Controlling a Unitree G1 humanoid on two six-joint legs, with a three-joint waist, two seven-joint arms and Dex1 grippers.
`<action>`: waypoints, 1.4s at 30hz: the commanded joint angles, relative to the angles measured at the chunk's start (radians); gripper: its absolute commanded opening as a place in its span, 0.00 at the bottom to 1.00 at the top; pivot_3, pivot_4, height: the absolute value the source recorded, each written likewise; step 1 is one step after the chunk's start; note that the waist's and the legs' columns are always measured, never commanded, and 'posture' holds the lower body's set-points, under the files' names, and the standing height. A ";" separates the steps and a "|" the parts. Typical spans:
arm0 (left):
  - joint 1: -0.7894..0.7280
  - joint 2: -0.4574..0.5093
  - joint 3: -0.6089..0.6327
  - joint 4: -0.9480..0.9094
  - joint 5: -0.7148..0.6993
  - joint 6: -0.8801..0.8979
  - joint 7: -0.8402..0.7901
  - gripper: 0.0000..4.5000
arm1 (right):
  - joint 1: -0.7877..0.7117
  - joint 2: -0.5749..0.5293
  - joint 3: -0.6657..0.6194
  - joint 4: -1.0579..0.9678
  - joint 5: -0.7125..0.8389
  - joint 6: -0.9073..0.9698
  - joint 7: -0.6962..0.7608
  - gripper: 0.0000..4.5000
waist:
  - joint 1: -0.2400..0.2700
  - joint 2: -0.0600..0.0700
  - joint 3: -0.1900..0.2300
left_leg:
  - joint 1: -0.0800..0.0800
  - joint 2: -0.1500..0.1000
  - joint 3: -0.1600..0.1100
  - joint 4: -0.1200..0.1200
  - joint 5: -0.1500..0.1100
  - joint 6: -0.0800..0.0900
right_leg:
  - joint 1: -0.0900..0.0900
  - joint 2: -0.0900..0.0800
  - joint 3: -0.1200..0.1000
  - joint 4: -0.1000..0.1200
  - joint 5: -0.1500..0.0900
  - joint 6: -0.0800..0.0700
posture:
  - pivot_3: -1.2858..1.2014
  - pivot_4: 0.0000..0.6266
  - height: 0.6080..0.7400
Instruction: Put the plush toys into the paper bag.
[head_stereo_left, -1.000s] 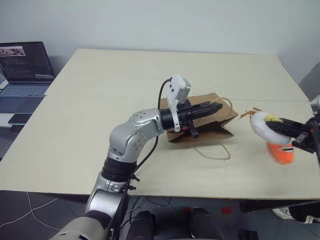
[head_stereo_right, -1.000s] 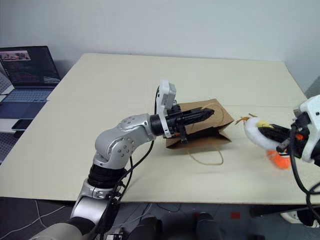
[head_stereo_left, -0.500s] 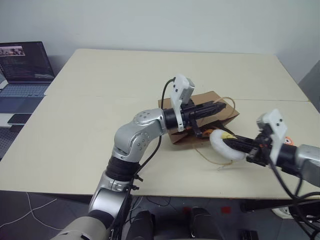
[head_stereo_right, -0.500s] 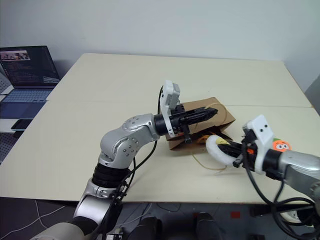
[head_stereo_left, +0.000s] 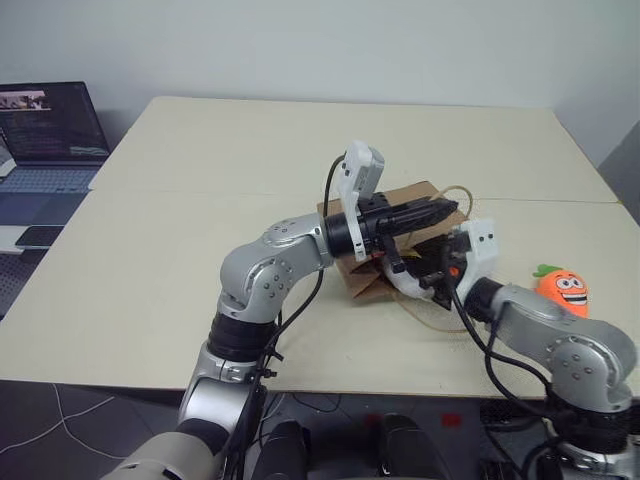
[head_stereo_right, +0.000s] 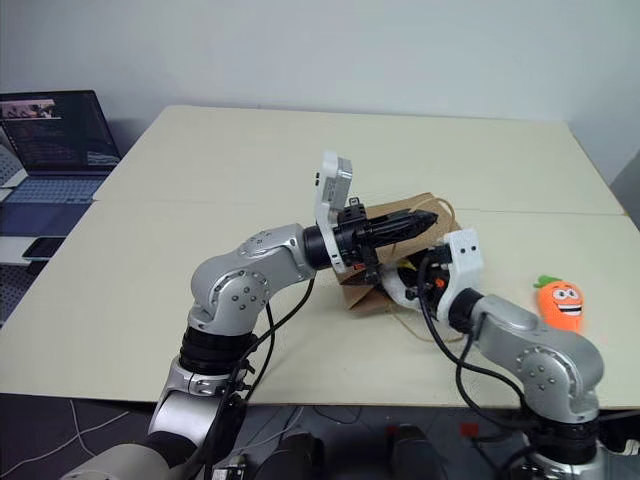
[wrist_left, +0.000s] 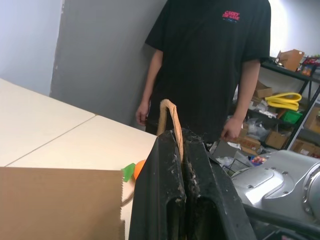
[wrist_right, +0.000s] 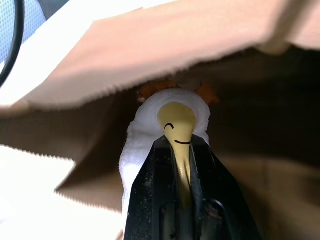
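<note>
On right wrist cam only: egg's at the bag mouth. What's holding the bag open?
Observer: The left end effector, shut on a handle, holds up the bag's upper side.
Operator: Where's the carrot?
Observer: The carrot lies on the table, on the robot's right of the bag and apart from it.
Operator: Anyone nearby?
Observer: A person stands just beyond the table, on the carrot's side.
</note>
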 joint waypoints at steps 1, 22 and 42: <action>-0.025 -0.011 0.023 -0.042 -0.041 0.013 0.014 0.00 | -0.037 0.112 -0.011 0.032 -0.011 -0.023 -0.095 0.00 | 0.000 0.000 0.000 | 0.000 0.000 0.000 0.000 0.000 0.000 | 0.000 0.000 0.000 0.000 0.000 0.000 | 0.52 0.24 1.00; -0.034 -0.008 0.011 0.021 0.013 -0.030 0.054 0.00 | -0.023 0.034 0.022 -0.073 -0.084 0.006 -0.036 0.92 | -0.001 0.000 0.000 | -0.001 0.000 0.000 -0.001 0.000 0.000 | -0.001 0.000 0.000 0.000 0.000 0.000 | 0.52 0.24 1.00; -0.012 -0.074 -0.030 0.060 0.083 -0.108 0.057 0.00 | 0.306 -0.628 -0.433 -0.009 -0.071 -0.166 0.388 0.92 | 0.007 0.000 0.000 | -0.005 -0.001 -0.001 -0.001 0.000 0.001 | 0.001 -0.001 -0.001 -0.010 0.000 0.000 | 0.52 0.24 1.00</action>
